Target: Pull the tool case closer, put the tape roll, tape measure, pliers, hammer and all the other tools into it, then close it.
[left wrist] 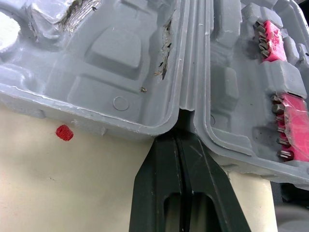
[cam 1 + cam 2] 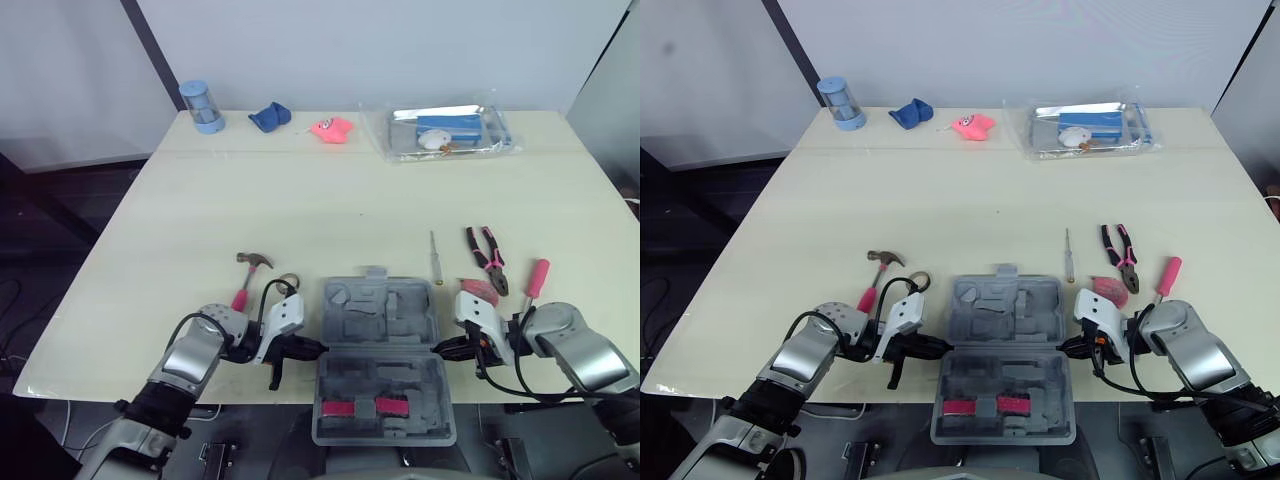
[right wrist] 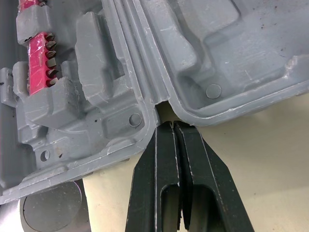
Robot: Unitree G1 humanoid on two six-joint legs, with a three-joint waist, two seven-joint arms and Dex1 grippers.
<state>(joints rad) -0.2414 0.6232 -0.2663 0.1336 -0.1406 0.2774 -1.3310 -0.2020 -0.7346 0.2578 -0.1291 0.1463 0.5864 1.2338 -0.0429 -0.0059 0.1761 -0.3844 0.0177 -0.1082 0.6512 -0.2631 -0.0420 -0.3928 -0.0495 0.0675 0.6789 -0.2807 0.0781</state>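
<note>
Wrist views give the close detail: the left claw point(image 1: 179, 140) and the right claw point(image 3: 172, 126) are both clenched, black fingers pressed together on nothing, tips at the hinge notches of the open grey plastic tool case point(image 2: 380, 320). They sit at its nine and three o'clock. The case lies at the near edge of the pale worktop point(image 2: 300, 200), and its near half, holding red bit strips point(image 1: 273, 35), overhangs. A white wall stands behind. A pink-handled hammer point(image 2: 248, 275) lies at ten o'clock of the case, pink-handled pliers point(image 2: 487, 258) at two o'clock. A clear plastic bag point(image 2: 445, 131) lies far at one o'clock.
</note>
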